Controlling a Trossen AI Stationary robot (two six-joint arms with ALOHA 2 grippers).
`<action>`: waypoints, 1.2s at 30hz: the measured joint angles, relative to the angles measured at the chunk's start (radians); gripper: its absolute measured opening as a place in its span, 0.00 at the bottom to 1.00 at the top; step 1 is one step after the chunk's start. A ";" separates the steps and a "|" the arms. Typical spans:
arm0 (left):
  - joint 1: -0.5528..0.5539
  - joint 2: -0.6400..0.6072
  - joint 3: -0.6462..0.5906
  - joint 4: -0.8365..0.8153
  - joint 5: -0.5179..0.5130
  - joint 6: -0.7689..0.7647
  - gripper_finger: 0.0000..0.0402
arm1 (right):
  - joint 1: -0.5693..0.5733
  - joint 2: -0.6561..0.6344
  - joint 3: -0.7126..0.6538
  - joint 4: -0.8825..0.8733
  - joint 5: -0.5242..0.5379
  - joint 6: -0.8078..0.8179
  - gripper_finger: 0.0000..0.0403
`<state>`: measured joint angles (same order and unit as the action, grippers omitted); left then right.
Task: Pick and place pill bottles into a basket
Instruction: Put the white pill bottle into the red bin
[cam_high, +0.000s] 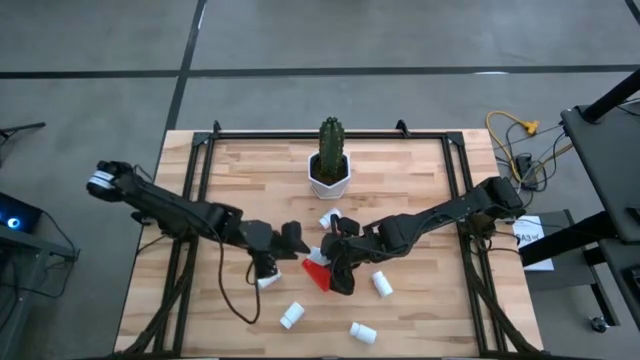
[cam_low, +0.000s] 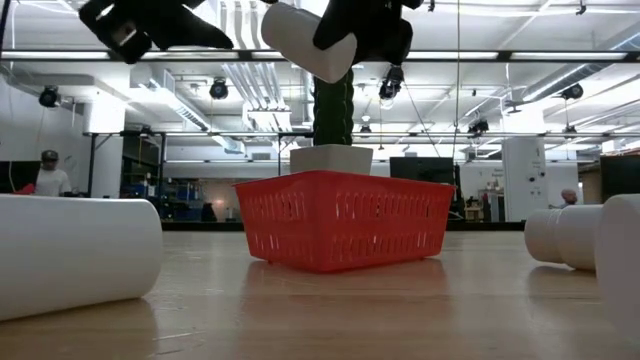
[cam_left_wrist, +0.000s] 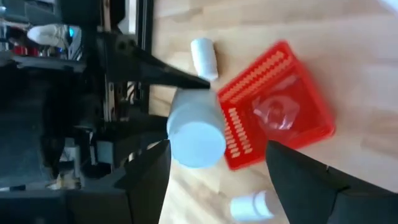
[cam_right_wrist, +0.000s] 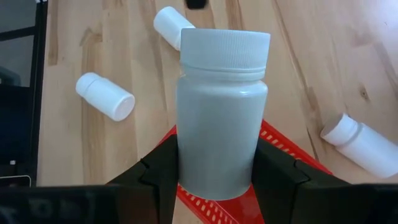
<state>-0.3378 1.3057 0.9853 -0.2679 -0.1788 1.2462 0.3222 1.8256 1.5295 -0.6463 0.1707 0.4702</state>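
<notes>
White pill bottle (cam_right_wrist: 222, 112) sat clamped in the right gripper (cam_right_wrist: 217, 168) just above the red basket (cam_low: 340, 220), presumably held out for the other gripper to take, while the left gripper (cam_left_wrist: 217, 168) hung spread and empty nearby, other bottles scattered on the table (cam_high: 400, 180).

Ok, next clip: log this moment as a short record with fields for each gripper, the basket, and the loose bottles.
right gripper: shut on a pill bottle, held above the red basket
left gripper: open, beside the basket, holding nothing
basket contents: no bottle visible inside
loose bottles: several lying on the table, including one, another and a third
other: cactus pot behind the basket
</notes>
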 joint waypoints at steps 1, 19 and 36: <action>-0.003 0.007 0.001 0.009 -0.020 0.000 0.61 | 0.000 0.000 0.000 0.000 0.000 -0.003 0.37; -0.035 0.036 -0.002 0.121 -0.050 0.043 0.61 | 0.000 0.000 0.000 0.001 0.000 -0.020 0.37; -0.035 0.087 -0.001 0.192 -0.066 0.047 0.61 | 0.000 -0.002 0.000 0.011 -0.015 -0.018 0.37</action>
<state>-0.3725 1.3922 0.9840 -0.0758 -0.2448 1.2934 0.3218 1.8240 1.5295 -0.6353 0.1553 0.4519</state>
